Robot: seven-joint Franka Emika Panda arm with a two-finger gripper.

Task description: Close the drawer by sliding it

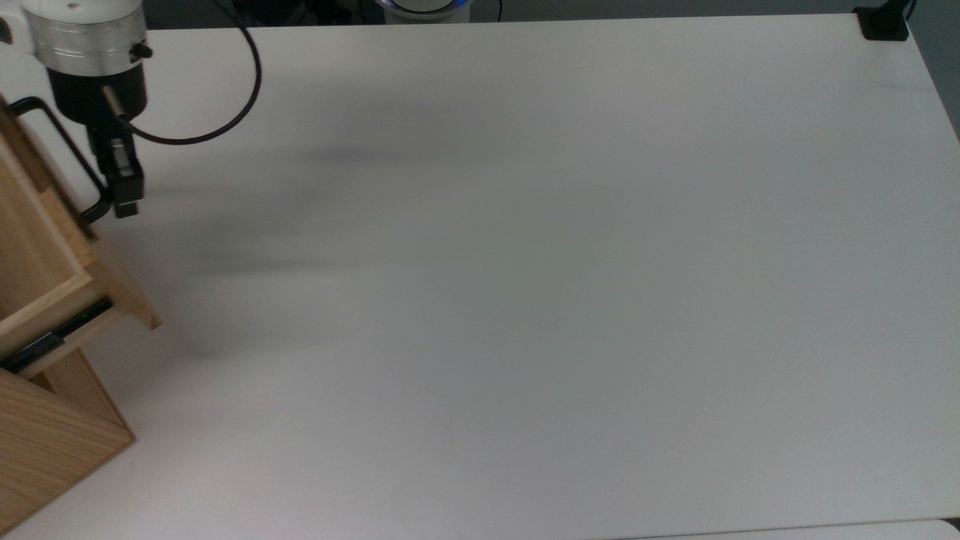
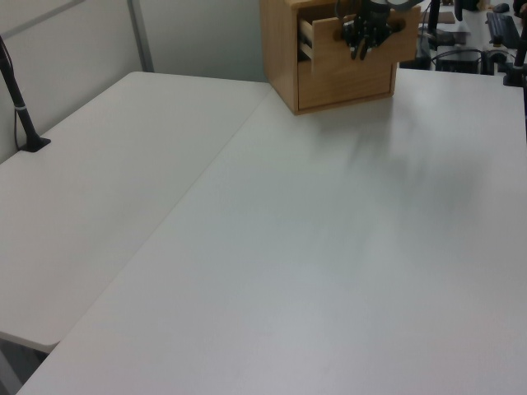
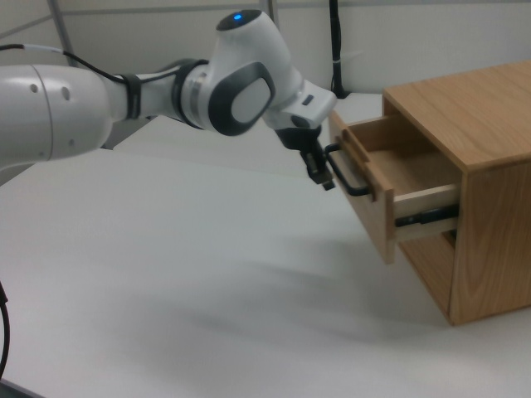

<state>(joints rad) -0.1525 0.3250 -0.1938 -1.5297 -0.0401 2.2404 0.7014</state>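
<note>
Drawer (image 3: pixel 390 186) is seen partly pulled out of the wooden cabinet (image 3: pixel 473 166) at the right of the right view, its pale interior exposed and a black side rail (image 3: pixel 427 218) visible below its side wall. The black bar handle (image 3: pixel 347 178) on its front panel is met by the gripper (image 3: pixel 322 176), which is placed at the handle's outer bar; whether the 2 are actually touching cannot be told. Whether the fingers are spread or closed cannot be told either, since they are seen as 1 dark mass in all 3 views.

In the top view the drawer (image 1: pixel 45 247) is cut off by the left edge of the frame, and just part of the handle (image 1: pixel 64 150) is shown, with the gripper (image 1: pixel 126 196) just to its right, near its lower end. The arm's silver wrist flange (image 1: pixel 82 34) and a looping black cable (image 1: pixel 225 112) are shown there at upper left. The white arm (image 3: pixel 124 95) with its blue light is seen in part in the right view.

In the left view the cabinet (image 2: pixel 284 53) is set at the top of the frame, and the handle is hidden behind the gripper (image 2: pixel 360 37). The white table (image 1: pixel 525 262) takes up the rest.
</note>
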